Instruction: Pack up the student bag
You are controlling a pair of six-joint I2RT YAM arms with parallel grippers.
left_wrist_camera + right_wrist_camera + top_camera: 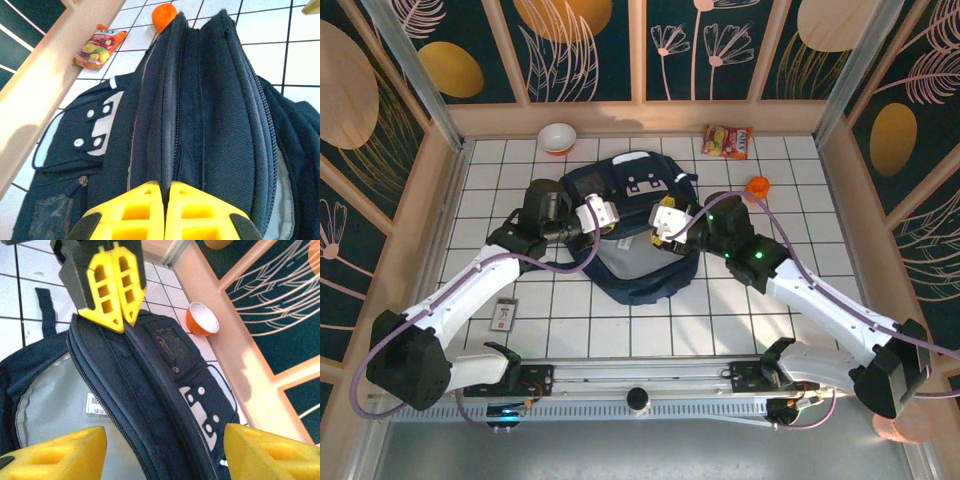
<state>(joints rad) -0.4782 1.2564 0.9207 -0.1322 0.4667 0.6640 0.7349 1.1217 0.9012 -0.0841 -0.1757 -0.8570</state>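
Navy student bag [131, 386] unzipped, grey lining [47, 390], white label [95, 404] inside

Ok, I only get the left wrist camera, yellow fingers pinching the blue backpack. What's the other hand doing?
Observer: The right gripper is open wide over the rim of the backpack.
Operator: Can you see inside?
Observer: Yes, the right wrist view shows grey lining with a white label.
Operator: Anything hiding from me?
Observer: An orange bowl stands by the back wall, behind the backpack.
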